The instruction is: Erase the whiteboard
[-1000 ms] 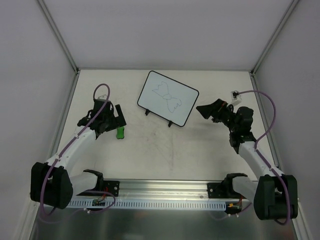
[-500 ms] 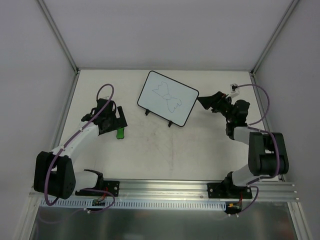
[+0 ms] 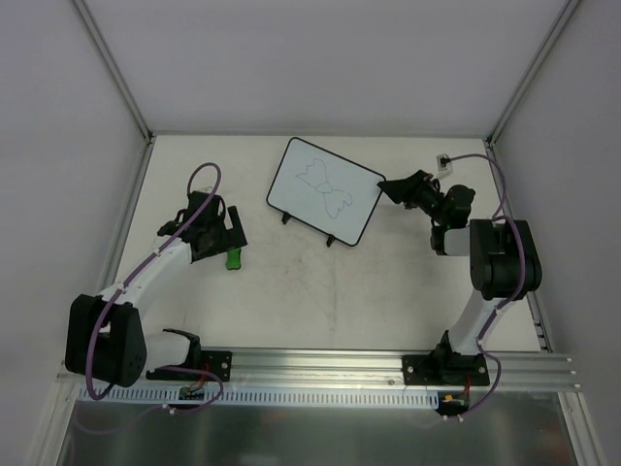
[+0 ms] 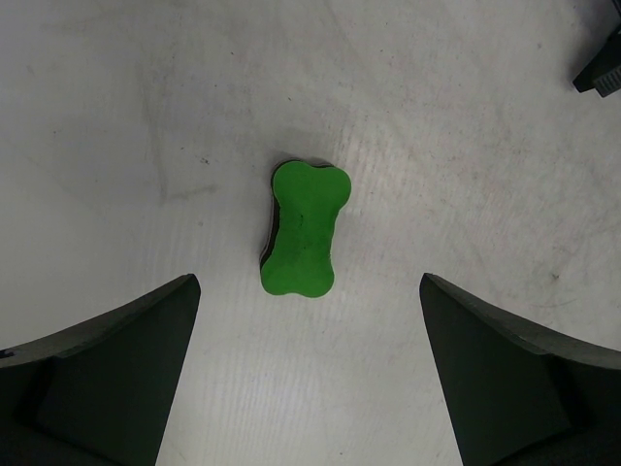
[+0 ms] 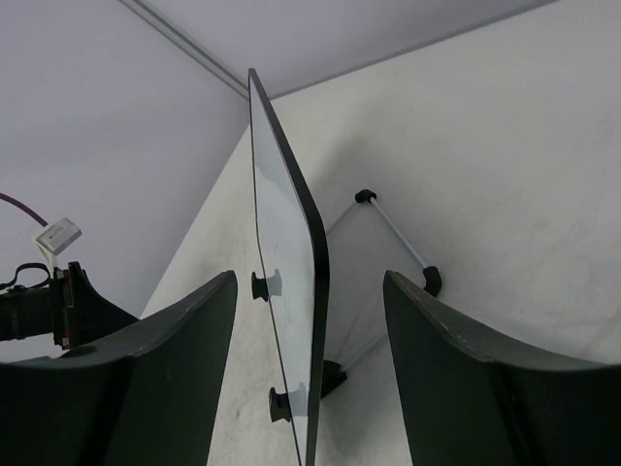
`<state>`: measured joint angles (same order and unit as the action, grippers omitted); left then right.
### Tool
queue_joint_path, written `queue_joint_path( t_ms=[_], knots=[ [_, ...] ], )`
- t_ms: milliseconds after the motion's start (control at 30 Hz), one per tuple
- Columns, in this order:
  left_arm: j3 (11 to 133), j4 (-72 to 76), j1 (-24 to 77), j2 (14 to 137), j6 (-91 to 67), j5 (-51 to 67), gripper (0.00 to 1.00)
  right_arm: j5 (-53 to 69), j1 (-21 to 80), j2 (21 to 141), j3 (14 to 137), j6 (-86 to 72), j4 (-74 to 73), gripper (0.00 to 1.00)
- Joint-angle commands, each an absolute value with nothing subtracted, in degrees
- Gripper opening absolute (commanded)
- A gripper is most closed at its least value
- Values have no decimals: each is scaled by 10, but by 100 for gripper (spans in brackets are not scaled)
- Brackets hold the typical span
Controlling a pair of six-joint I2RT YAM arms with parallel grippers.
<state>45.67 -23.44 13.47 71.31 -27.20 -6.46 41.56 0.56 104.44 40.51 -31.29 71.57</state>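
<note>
The left gripper point(image 3: 231, 225) hangs spread wide above one green bone-shaped eraser point(image 4: 303, 228) lying flat on the pale counter point(image 3: 320, 291). Only the wrist view shows the eraser's dark underlayer. One scribbled, black-framed whiteboard point(image 3: 325, 189) stands propped mid-counter. The right gripper point(image 3: 396, 188) straddles its right edge unclenched, and its wrist view shows a gap on either side.

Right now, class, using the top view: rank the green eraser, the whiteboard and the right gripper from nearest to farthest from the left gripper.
1. The green eraser: on the table, right beside the left gripper.
2. The whiteboard: centre back, off to the right.
3. The right gripper: farthest, at the whiteboard's right edge.
</note>
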Motion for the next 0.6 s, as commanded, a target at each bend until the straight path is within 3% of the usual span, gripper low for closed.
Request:
queue_joint_path(
  t_ms=[0, 267, 400, 567],
  knots=[
    [462, -246, 137, 729, -265, -61, 99, 439, 4, 1061, 444, -316, 877, 64],
    [466, -245, 137, 764, -263, -55, 99, 446, 14, 1094, 473, -319, 878, 36],
    [471, -244, 138, 775, -257, -55, 99, 452, 18, 1104, 482, -321, 878, 31],
    [489, -243, 141, 812, -237, -45, 99, 453, 25, 1114, 494, -322, 877, 3]
  ],
)
